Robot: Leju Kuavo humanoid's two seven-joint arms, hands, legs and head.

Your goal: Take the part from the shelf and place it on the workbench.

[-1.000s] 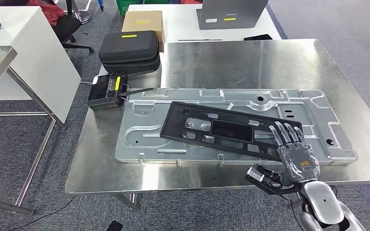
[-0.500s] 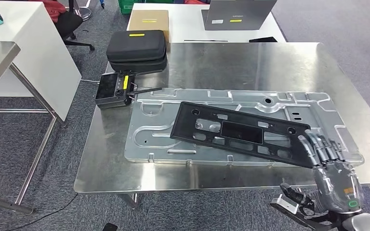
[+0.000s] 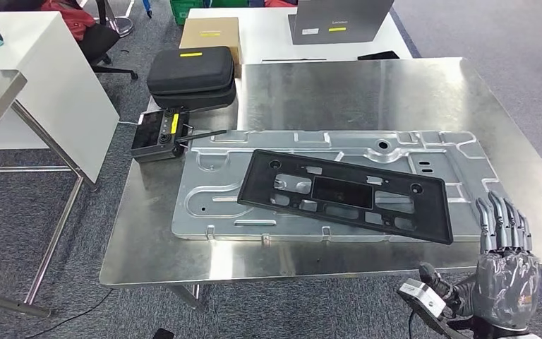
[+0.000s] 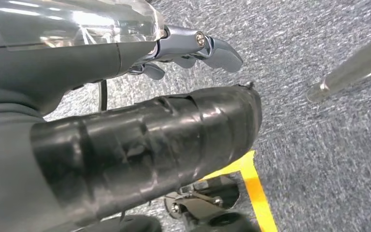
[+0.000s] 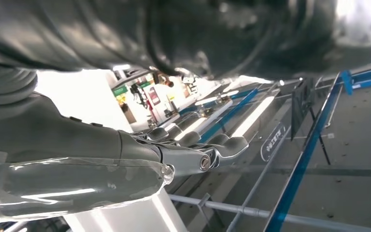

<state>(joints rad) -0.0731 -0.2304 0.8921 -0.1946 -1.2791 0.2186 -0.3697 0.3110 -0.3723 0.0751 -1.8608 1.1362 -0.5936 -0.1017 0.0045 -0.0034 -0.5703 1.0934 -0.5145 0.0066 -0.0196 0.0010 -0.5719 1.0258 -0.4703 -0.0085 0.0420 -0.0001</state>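
Flat on the bench (image 3: 367, 92), the black part (image 3: 344, 194) lies on top of a large stamped silver panel (image 3: 212, 191), tilted slightly so that its long edges run at a shallow angle to the panel's. Nearly all of the part sits inside the panel's outline; its lower right corner reaches just over the panel's near edge. The panel itself stops short of the bench's front edge, leaving a bare strip of steel between them, and a wider bare stretch of bench lies behind the panel toward the far edge.

The right robot hand (image 3: 504, 272) is off the part, at the panel's front right corner, its fingers (image 3: 501, 222) straight, raised and apart, holding nothing. The gap between hand and part is open bench and panel surface. The left robot hand (image 4: 125, 140) hangs over grey carpet near a yellow floor line (image 4: 253, 188); whether its fingers are spread or closed cannot be told.

Left of the panel, at the bench's left edge, rests a black controller (image 3: 157, 133) with a thin antenna reaching to the panel. Behind it two stacked black cases (image 3: 192, 76) sit at the bench's far left corner, with a cardboard box (image 3: 210, 32) beyond.
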